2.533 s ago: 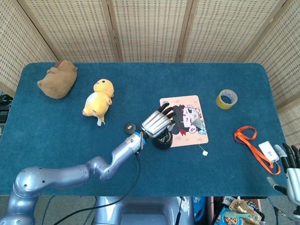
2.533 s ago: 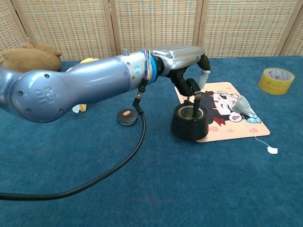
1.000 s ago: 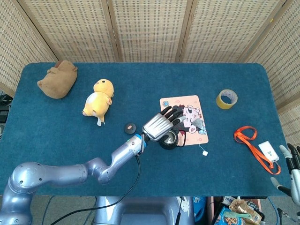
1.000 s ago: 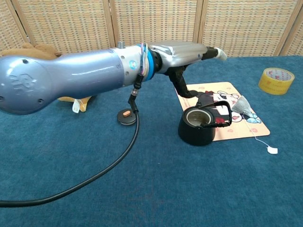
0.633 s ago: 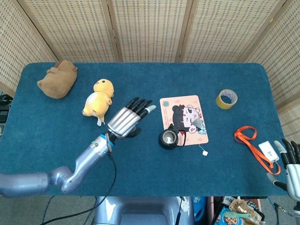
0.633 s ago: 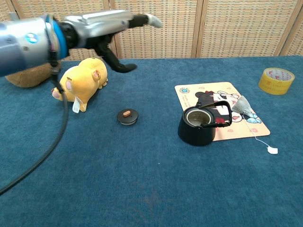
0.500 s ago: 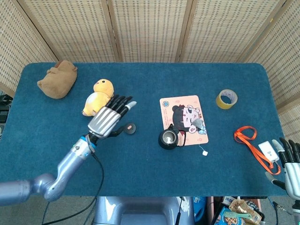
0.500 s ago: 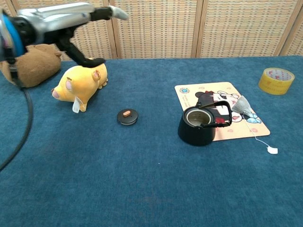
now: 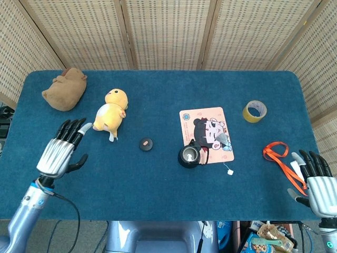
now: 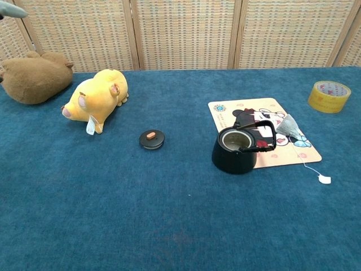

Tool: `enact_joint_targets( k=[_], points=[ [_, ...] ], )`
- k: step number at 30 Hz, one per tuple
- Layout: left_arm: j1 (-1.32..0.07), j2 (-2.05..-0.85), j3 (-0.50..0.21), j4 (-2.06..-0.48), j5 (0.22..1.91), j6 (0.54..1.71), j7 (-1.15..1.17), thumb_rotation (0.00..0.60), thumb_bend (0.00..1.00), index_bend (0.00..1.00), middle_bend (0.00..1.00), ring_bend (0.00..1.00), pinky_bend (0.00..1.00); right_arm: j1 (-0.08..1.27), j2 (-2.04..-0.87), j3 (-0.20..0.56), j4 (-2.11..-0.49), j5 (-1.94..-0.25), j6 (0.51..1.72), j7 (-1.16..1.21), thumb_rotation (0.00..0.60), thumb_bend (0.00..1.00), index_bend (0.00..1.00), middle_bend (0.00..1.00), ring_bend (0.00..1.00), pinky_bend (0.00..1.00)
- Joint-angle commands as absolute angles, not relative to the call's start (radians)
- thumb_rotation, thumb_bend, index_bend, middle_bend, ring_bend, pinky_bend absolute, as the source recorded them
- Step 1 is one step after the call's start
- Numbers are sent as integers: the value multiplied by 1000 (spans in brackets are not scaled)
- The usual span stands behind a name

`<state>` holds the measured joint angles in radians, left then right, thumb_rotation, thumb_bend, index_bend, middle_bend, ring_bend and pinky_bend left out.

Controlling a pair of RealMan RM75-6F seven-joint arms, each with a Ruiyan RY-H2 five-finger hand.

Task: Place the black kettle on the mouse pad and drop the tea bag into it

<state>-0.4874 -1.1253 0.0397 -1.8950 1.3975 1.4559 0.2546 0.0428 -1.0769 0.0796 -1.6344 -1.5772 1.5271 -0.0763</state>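
Note:
The black kettle (image 9: pixel 189 156) (image 10: pixel 235 151) stands upright and lidless, straddling the front left corner of the cartoon mouse pad (image 9: pixel 206 123) (image 10: pixel 260 113). Its round lid (image 9: pixel 145 144) (image 10: pixel 152 139) lies on the cloth to the left. The grey tea bag (image 9: pixel 224 138) (image 10: pixel 289 126) rests on the pad's right edge, and its string runs to a white tag (image 9: pixel 230 171) (image 10: pixel 324 179). My left hand (image 9: pixel 62 149) hovers open over the table's left front, far from the kettle. My right hand (image 9: pixel 315 183) is open at the right front corner, fingers spread.
A yellow plush (image 9: pixel 110 112) (image 10: pixel 96 96) and a brown plush (image 9: pixel 65 88) (image 10: pixel 34 77) lie at the left. A roll of tape (image 9: pixel 255 111) (image 10: pixel 329 96) sits at the right. An orange lanyard (image 9: pixel 281 158) with a white card lies close to my right hand.
My left hand let go of the kettle, which now stands on the pad's corner, and drew back left across the table. My right hand has shifted slightly at the right front corner.

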Motion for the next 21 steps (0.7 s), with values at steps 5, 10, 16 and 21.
enact_joint_targets(
  k=[5, 10, 16, 21],
  points=[
    [-359, -1078, 118, -1910, 1470, 1538, 243, 600, 393, 0, 0, 0, 0, 104, -1073, 84, -1654, -1597, 1454, -73, 600, 181, 114, 176, 93, 180],
    [-319, -1069, 116, -1911, 1491, 1558, 230, 600, 393, 0, 0, 0, 0, 149, -1076, 97, -1661, -1592, 1403, -62, 600, 181, 115, 209, 131, 224],
    [-302, -1053, 101, -1915, 1502, 1544, 228, 600, 393, 0, 0, 0, 0, 213, -1089, 114, -1655, -1581, 1332, -49, 600, 181, 181, 300, 243, 359],
    [-304, -1028, 66, -1929, 1501, 1530, 229, 600, 393, 0, 0, 0, 0, 284, -1103, 133, -1634, -1555, 1242, -20, 600, 181, 277, 440, 455, 624]
  ],
)
